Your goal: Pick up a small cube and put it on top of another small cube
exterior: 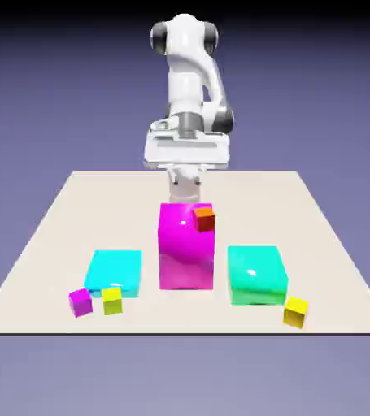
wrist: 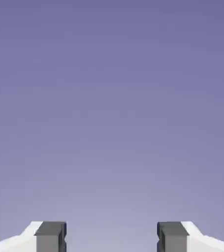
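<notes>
The white two-finger gripper (wrist: pixel 111 236) hangs behind the tall magenta block (exterior: pixel 185 246) in the exterior view, the whole of it showing above that block. In the hand view its two grey fingertips (wrist: pixel 50 236) stand well apart with only the blue-violet backdrop between them, so the jaws are spread and hold nothing.

A small red-orange cube (exterior: pixel 205 218) sits at the top of the tall magenta block, at the edge toward the exterior view's right, near the gripper but apart from it; whether it rests fully on the top face cannot be told. The other small cubes lie well away from the gripper, along the near edge of the pale beige table (exterior: pixel 50 219). A small magenta cube (exterior: pixel 80 301) and a small yellow-green cube (exterior: pixel 112 301) lie just beside each other in front of the flat cyan block (exterior: pixel 114 272), at the exterior view's left. A small yellow cube (exterior: pixel 295 312) lies alone at the near right corner of the flat green block (exterior: pixel 257 275).

All the cubes are plain, solid-coloured and glossy, with sharp edges.

By count there are four small cubes: one red-orange, one magenta, one yellow-green, one yellow. There are three large blocks: one cyan, one magenta, one green.
</notes>
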You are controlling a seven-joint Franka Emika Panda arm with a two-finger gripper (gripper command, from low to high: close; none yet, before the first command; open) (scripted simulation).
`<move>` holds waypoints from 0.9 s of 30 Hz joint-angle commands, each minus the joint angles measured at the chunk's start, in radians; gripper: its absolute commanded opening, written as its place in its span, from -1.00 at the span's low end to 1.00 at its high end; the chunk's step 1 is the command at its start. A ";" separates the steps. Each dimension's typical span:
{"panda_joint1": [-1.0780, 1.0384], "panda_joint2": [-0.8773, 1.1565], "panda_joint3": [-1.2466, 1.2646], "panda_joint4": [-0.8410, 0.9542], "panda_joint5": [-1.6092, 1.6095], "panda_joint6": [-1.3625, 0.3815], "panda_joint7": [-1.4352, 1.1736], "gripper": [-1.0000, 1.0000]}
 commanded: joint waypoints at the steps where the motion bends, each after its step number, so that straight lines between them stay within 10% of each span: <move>1: 0.017 0.036 0.001 0.025 -0.001 -0.017 -0.017 0.00; 27: 0.455 0.979 0.038 0.676 -0.029 -0.454 -0.467 0.00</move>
